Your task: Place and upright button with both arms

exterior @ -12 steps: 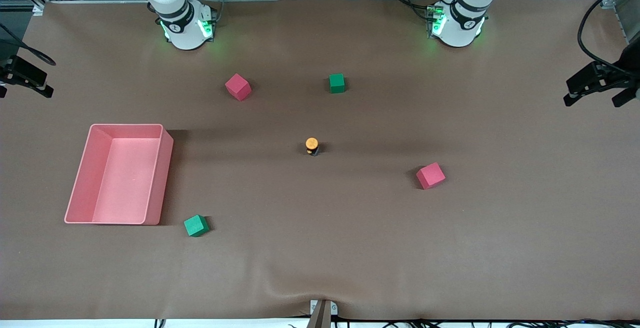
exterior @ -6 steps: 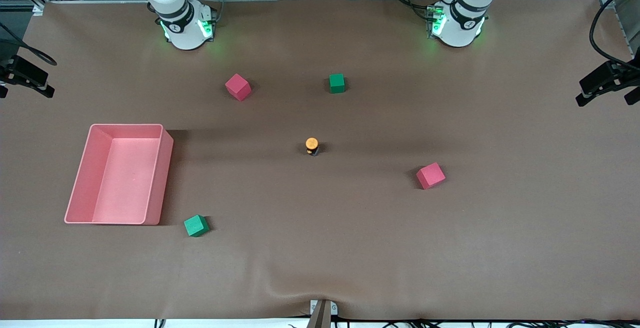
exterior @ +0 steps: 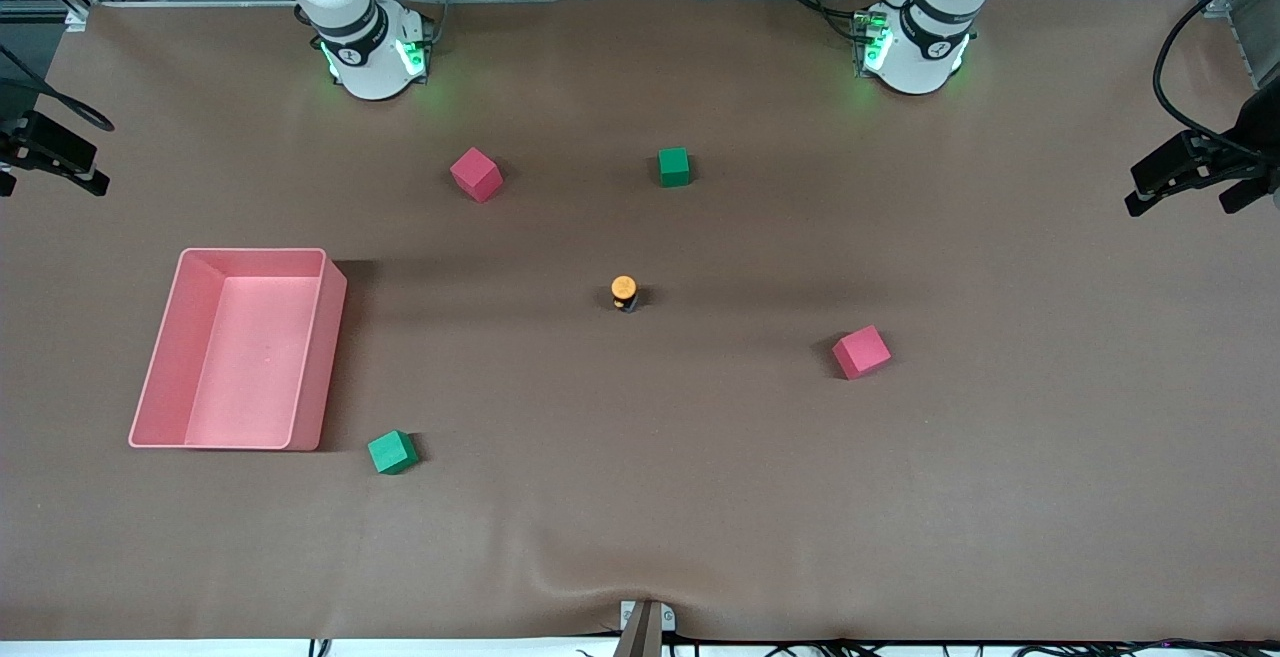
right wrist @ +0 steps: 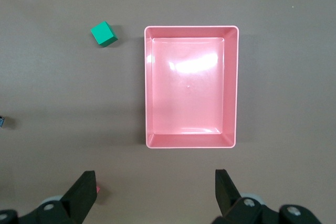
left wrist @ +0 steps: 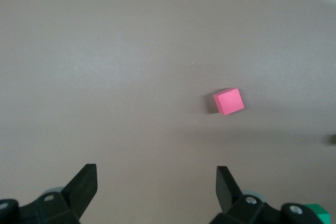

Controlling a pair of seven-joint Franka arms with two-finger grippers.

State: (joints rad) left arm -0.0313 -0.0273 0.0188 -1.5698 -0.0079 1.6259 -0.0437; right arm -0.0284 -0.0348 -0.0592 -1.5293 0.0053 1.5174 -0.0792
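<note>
The button (exterior: pixel 624 289) stands upright in the middle of the table, orange cap up on its black body. Nothing touches it. My left gripper (left wrist: pixel 156 174) is open and empty, high over the bare table toward the left arm's end; it shows at the edge of the front view (exterior: pixel 1182 199). My right gripper (right wrist: pixel 155 179) is open and empty, high over the table between the pink bin (right wrist: pixel 190 145) and the right arm's base; it shows at the front view's edge (exterior: pixel 52 169).
The pink bin (exterior: pixel 160 357) sits toward the right arm's end. One pink cube (exterior: pixel 475 174) and one green cube (exterior: pixel 673 166) lie near the bases. Another pink cube (exterior: pixel 861 352) and another green cube (exterior: pixel 392 452) lie nearer the front camera.
The left gripper drifted toward the table's end and came back. The button, the cubes, the bin and the right gripper have not moved.
</note>
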